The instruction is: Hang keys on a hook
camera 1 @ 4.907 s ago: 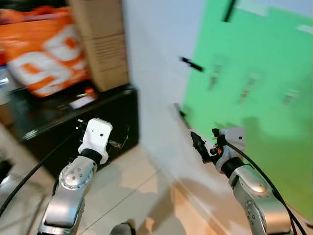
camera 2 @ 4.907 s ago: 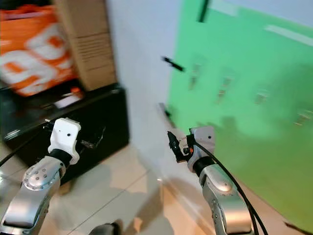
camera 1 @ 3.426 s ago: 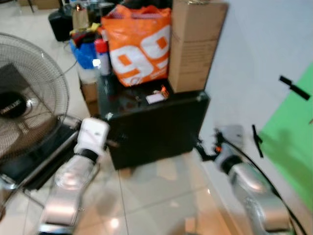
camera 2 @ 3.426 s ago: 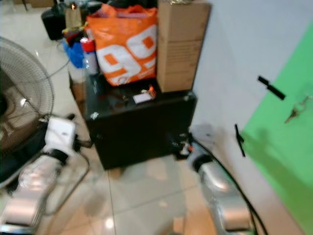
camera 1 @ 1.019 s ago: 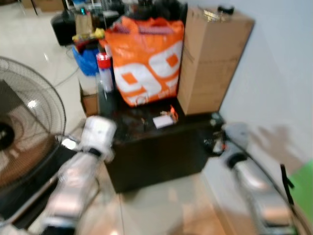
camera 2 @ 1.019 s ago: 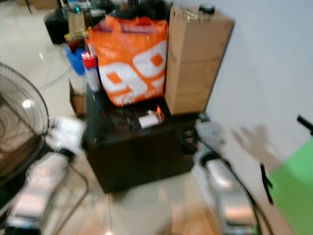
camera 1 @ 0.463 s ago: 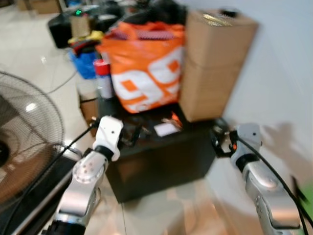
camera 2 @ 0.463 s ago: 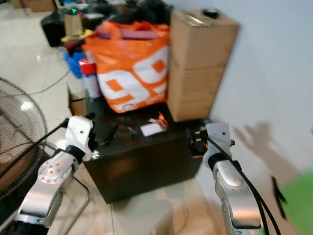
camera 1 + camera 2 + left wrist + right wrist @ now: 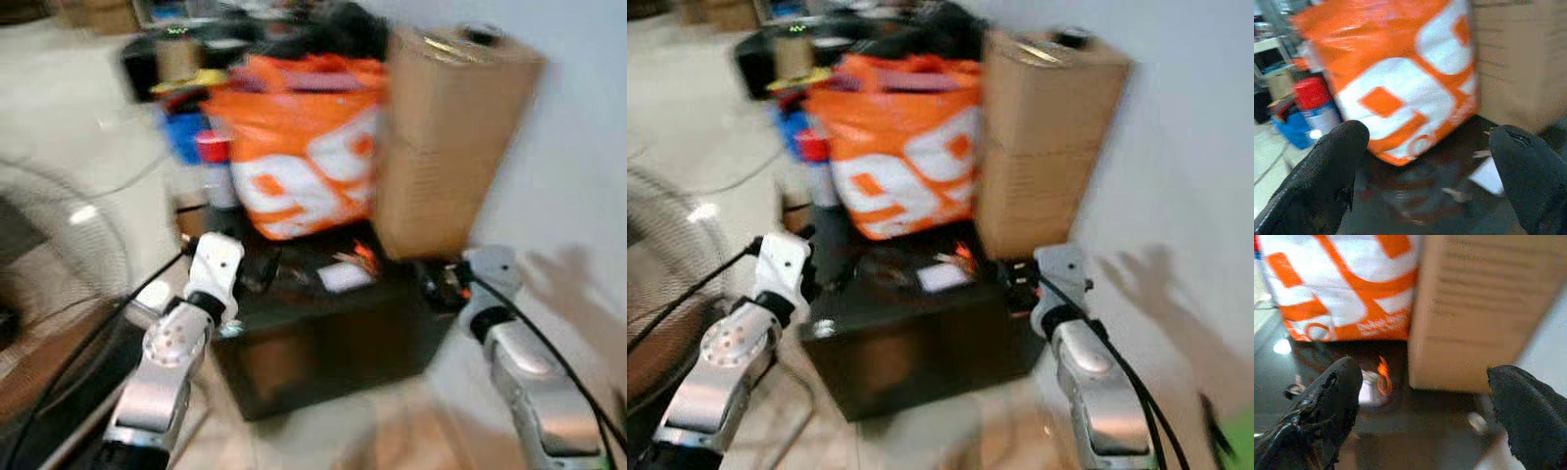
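A small white tag with an orange piece (image 9: 1374, 381) lies on the glossy top of a black cabinet (image 9: 323, 348); it is too blurred to tell whether it is the keys. It appears as a white card (image 9: 345, 277) in the left eye view. A small dark ring-like thing (image 9: 1290, 390) lies further along the top. My left gripper (image 9: 261, 271) is open at the cabinet's left front edge, with nothing between its fingers (image 9: 1327, 176). At the cabinet's right corner my right gripper (image 9: 432, 281) is open too, fingers (image 9: 1327, 401) wide apart and facing the tag.
An orange and white bag (image 9: 294, 166) and a tall cardboard box (image 9: 446, 137) stand at the back of the cabinet. A red-capped can (image 9: 217, 166) and clutter sit behind on the left. A floor fan (image 9: 661, 264) is at far left, a white wall (image 9: 588, 147) on the right.
The camera has swung from the green wall with hooks to the black cabinet and come closer. Both arms have come up to the cabinet's top edge. The picture is blurred.
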You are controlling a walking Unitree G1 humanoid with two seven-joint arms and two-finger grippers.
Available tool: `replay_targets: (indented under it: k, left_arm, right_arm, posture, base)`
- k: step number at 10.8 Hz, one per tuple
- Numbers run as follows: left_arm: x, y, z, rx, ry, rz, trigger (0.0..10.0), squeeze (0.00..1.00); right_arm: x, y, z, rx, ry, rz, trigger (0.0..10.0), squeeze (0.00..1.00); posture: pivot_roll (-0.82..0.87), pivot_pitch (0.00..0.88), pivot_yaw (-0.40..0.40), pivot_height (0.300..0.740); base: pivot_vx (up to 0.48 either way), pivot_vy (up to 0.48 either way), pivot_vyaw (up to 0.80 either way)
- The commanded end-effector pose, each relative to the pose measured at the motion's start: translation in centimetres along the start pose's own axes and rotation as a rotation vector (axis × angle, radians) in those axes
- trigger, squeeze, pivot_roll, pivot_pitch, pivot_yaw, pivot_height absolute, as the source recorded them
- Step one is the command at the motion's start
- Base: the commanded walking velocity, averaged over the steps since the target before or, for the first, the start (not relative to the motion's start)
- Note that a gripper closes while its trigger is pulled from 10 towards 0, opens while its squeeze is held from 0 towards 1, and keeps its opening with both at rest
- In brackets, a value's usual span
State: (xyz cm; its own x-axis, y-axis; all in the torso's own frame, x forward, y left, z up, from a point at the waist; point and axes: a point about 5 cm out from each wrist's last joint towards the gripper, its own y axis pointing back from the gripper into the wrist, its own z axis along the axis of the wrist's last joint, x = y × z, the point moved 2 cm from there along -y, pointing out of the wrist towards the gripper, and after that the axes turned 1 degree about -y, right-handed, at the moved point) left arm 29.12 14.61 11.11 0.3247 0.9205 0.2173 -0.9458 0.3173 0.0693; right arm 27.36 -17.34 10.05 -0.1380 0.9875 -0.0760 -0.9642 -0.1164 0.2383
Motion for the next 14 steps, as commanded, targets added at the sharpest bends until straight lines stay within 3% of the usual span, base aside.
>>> replay_targets:
  k: [1,5,14]
  left_arm:
    - [1.0,0.4,-0.3,0.021,-0.016,0.024,10.0,0.0]
    - [1.3,0.7,-0.3,0.028,-0.047,0.001,10.0,0.0]
    - [1.1,1.3,-0.8,0.05,-0.06,-0.005,10.0,0.0]
  right_arm:
    - [1.2,-0.2,0.5,-0.014,0.012,0.036,10.0,1.0]
    - [1.5,0.1,-0.6,0.014,0.01,0.055,10.0,1.0]
    - [2.5,-1.2,-1.8,0.075,0.139,0.178,10.0,1.0]
  posture:
    - [-0.11,0.0,0.023,0.74]
    - [-0.08,0.0,0.03,0.74]
    - [-0.06,0.0,-0.001,0.74]
  base:
    - [0.33,0.0,0.8]
    - [0.332,0.0,0.0]
    - [0.334,0.0,0.0]
